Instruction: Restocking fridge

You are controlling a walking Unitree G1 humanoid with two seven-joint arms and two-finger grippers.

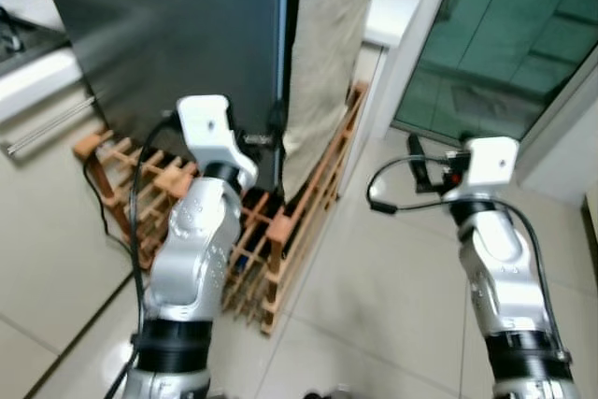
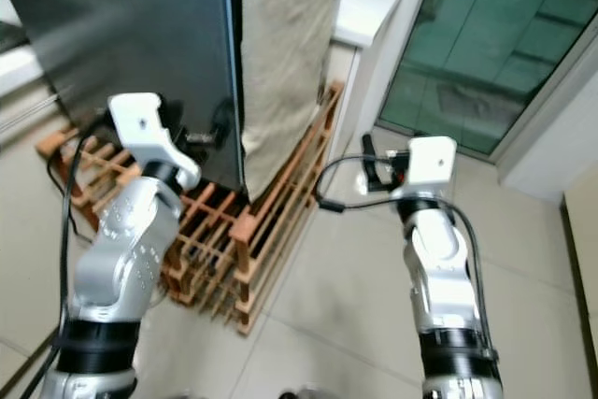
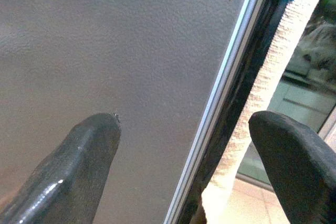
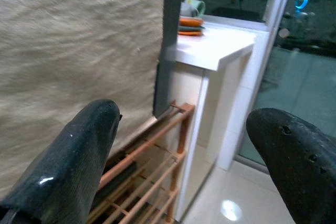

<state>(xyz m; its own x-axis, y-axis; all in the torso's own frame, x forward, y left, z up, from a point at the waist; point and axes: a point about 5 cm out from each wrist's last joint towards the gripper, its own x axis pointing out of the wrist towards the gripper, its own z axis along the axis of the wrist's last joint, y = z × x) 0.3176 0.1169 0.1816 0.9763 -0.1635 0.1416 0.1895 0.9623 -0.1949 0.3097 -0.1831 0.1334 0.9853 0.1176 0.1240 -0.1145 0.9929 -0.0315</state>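
The fridge's dark grey door (image 1: pixel 168 35) stands ahead on the left, its right edge trimmed with a pale strip (image 3: pixel 220 103). My left gripper (image 1: pixel 273 135) is raised at that edge. In the left wrist view it (image 3: pixel 184 124) is open, with one finger in front of the door face and the other past the edge, holding nothing. My right gripper (image 1: pixel 418 162) hovers over the floor to the right of the fridge. It (image 4: pixel 184 114) is open and empty.
A beige cloth (image 1: pixel 327 44) hangs down right of the fridge door's edge. A wooden rack (image 1: pixel 280 231) lies on the tiled floor at the fridge's foot. A white counter (image 4: pixel 220 45) with stacked dishes and a glass door (image 1: pixel 505 44) are to the right.
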